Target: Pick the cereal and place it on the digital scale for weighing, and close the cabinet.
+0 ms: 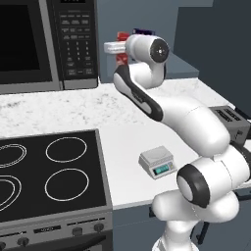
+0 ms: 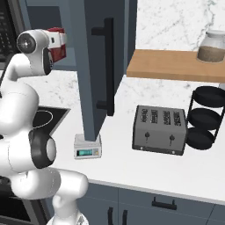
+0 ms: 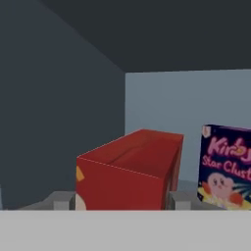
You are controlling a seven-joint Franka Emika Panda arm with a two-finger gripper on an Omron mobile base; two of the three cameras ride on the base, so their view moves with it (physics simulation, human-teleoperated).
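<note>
Gripping the boxy matte-red cereal [image 3: 130, 171] | gripper [image 3: 117, 200] clamped on both sides | glossy blue box [image 3: 226, 166] beside, apart

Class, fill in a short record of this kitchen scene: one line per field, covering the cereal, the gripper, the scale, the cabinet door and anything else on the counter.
cereal: red box inside the open cabinet, beside a dark blue box
gripper: shut on the cereal, one finger at each side of it
digital scale: on the white counter, platform bare
cabinet: door standing open
toaster: on the counter, right of the scale
task stage: cereal gripped, not yet on the scale
</note>
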